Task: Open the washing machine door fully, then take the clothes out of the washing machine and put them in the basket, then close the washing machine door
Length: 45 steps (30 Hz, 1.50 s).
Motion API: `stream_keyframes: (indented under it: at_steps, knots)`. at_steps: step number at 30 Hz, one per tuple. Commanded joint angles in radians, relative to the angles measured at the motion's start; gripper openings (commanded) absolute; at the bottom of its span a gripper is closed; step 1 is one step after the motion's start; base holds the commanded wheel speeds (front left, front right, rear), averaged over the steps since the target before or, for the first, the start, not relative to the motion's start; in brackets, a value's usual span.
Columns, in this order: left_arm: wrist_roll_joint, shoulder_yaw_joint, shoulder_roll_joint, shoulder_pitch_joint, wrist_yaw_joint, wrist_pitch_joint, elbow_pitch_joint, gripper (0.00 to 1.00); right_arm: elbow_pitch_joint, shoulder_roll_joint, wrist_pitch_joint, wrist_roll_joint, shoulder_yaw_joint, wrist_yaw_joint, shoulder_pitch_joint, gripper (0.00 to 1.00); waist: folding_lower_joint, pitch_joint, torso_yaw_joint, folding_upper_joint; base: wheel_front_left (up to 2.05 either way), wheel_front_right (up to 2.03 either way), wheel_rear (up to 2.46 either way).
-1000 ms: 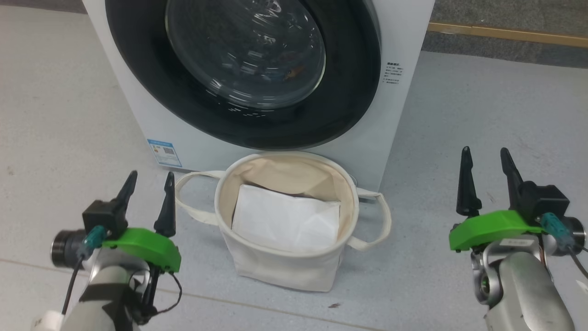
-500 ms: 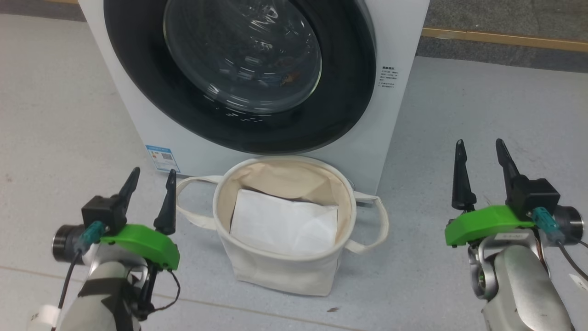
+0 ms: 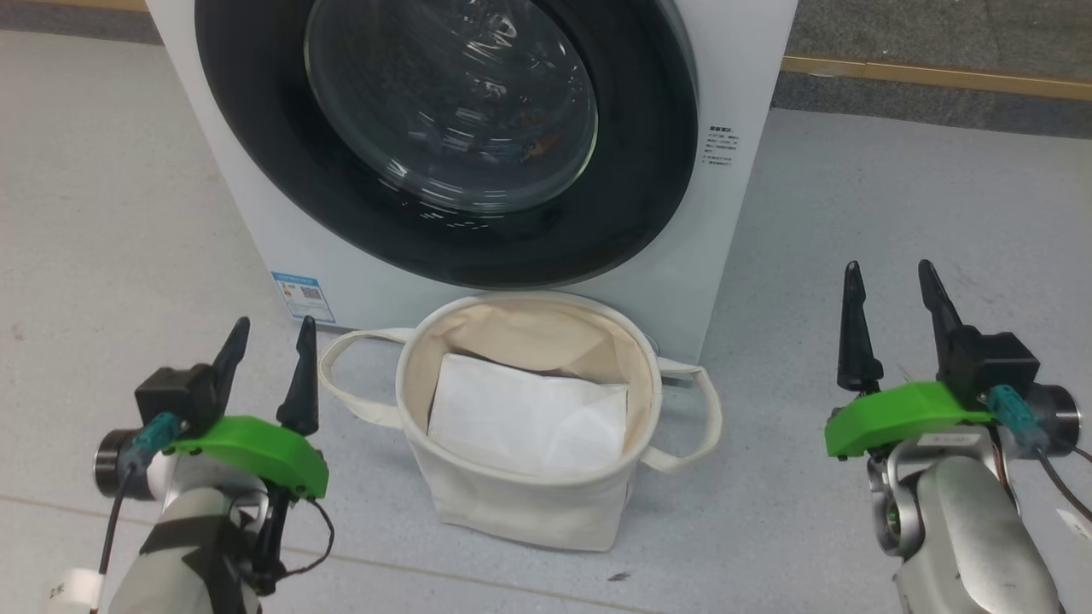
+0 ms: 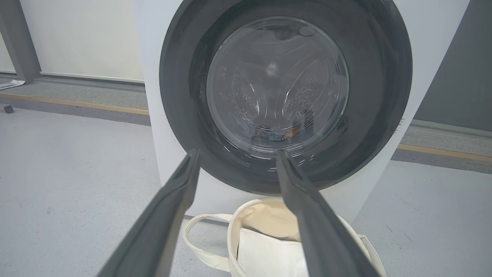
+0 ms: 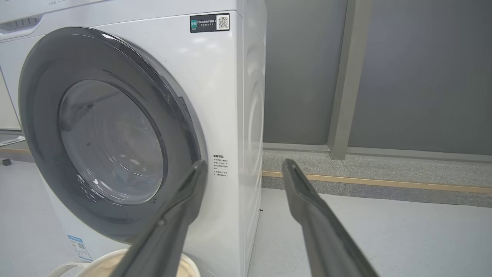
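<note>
Before the washing machine, washing machine door shut on the clothes inside, we had left pincer and right pincer spread, flanking the basket parked below for the drop.

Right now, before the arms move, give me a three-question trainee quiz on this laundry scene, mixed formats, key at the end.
1. True or false: the large round washing machine door, glossy black rim around clear glass, is shut.
2. What lies in the round cream canvas basket? A) a folded white sheet B) a red towel C) nothing
3. Fill in: the left end effector and the right end effector both stand ___, holding nothing.
Key: 1 true; 2 A; 3 open.
</note>
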Motion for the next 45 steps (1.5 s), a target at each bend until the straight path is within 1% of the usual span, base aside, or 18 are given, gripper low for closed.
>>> stream_keyframes:
  at_steps: [1, 14, 17, 20, 21, 22, 23, 24, 26, 29, 31, 35, 38, 41, 44, 45]
  knots:
    - [0.005, 0.039, 0.026, -0.067, -0.004, -0.012, -0.024, 1.00, -0.024, -0.001, -0.012, 0.012, 0.024, 0.000, -0.038, 1.00, 0.0000, 0.000, 0.000, -0.0001, 0.00, 0.00, 0.00]
    - [0.016, 0.051, 0.019, -0.063, -0.009, -0.012, -0.038, 1.00, -0.014, -0.008, -0.012, 0.040, 0.027, 0.000, -0.045, 1.00, 0.0000, 0.005, -0.005, -0.0001, 0.00, 0.00, 0.00]
    - [0.017, 0.052, 0.016, -0.062, -0.012, -0.012, -0.041, 1.00, -0.017, -0.011, -0.012, 0.063, 0.022, 0.000, -0.048, 1.00, 0.0000, 0.008, -0.006, -0.0001, 0.00, 0.00, 0.00]
    - [0.017, 0.055, 0.015, -0.061, -0.013, -0.012, -0.045, 1.00, -0.013, -0.011, -0.012, 0.118, 0.020, 0.000, -0.051, 0.99, 0.0000, 0.016, -0.009, -0.0001, 0.00, 0.00, 0.00]
    - [0.017, 0.056, 0.015, -0.061, -0.013, -0.012, -0.047, 1.00, -0.012, -0.011, -0.012, 0.147, 0.019, 0.000, -0.054, 0.91, 0.0000, 0.021, -0.010, -0.0001, 0.00, 0.00, 0.00]
    - [0.018, 0.056, 0.014, -0.061, -0.014, -0.012, -0.050, 1.00, -0.008, -0.013, -0.012, 0.178, 0.020, 0.000, -0.056, 0.26, 0.0000, 0.024, -0.011, -0.0001, 0.00, 0.00, 0.00]
    - [0.019, 0.056, 0.012, -0.061, -0.014, -0.012, -0.053, 1.00, -0.001, -0.017, -0.012, 0.213, 0.022, 0.000, -0.059, 0.05, 0.0000, 0.030, -0.011, -0.0001, 0.00, 0.00, 0.00]
    - [0.020, 0.056, 0.011, -0.062, -0.014, -0.012, -0.056, 1.00, 0.004, -0.021, -0.007, 0.259, 0.026, 0.000, -0.064, 0.01, 0.0000, 0.037, -0.011, -0.0001, 0.00, 0.00, 0.00]
    - [0.021, 0.055, 0.006, -0.063, -0.014, -0.012, -0.064, 1.00, 0.007, -0.036, 0.021, 0.375, 0.030, 0.000, -0.077, 0.00, 0.0000, 0.053, -0.010, -0.0001, 0.00, 0.00, 0.00]
    - [0.023, 0.052, -0.005, -0.072, -0.014, -0.012, -0.074, 1.00, -0.004, -0.090, 0.080, 0.538, 0.020, 0.000, -0.102, 0.00, 0.0000, 0.085, -0.004, -0.0001, 0.00, 0.00, 0.00]
    - [0.024, 0.052, -0.011, -0.080, -0.014, -0.012, -0.082, 1.00, -0.019, -0.122, 0.139, 0.668, 0.008, 0.000, -0.126, 0.00, 0.0000, 0.112, -0.002, -0.0001, 0.00, 0.00, 0.00]
    - [0.028, 0.054, -0.020, -0.093, -0.013, -0.012, -0.096, 1.00, -0.037, -0.196, 0.319, 0.932, -0.029, 0.000, -0.193, 0.00, 0.0000, 0.173, 0.001, -0.0001, 0.00, 0.00, 0.00]
    - [0.031, 0.057, -0.026, -0.103, -0.012, -0.012, -0.103, 1.00, -0.026, -0.250, 0.471, 1.093, -0.061, 0.000, -0.264, 0.00, 0.0000, 0.223, 0.009, -0.0001, 0.00, 0.00, 0.00]
    - [0.034, 0.060, -0.034, -0.115, -0.012, -0.012, -0.109, 1.00, 0.011, -0.298, 0.626, 1.213, -0.077, 0.000, -0.350, 0.00, 0.0000, 0.271, 0.019, -0.0001, 0.00, 0.00, 0.00]
    - [0.039, 0.061, -0.046, -0.128, -0.014, -0.012, -0.115, 1.00, 0.067, -0.341, 0.737, 1.280, -0.087, 0.000, -0.446, 0.00, 0.0000, 0.317, 0.035, -0.0001, 0.00, 0.00, 0.00]
    - [0.043, 0.061, -0.054, -0.137, -0.016, -0.012, -0.118, 1.00, 0.110, -0.360, 0.795, 1.315, -0.095, 0.000, -0.515, 0.00, 0.0000, 0.344, 0.049, -0.0001, 0.00, 0.00, 0.00]
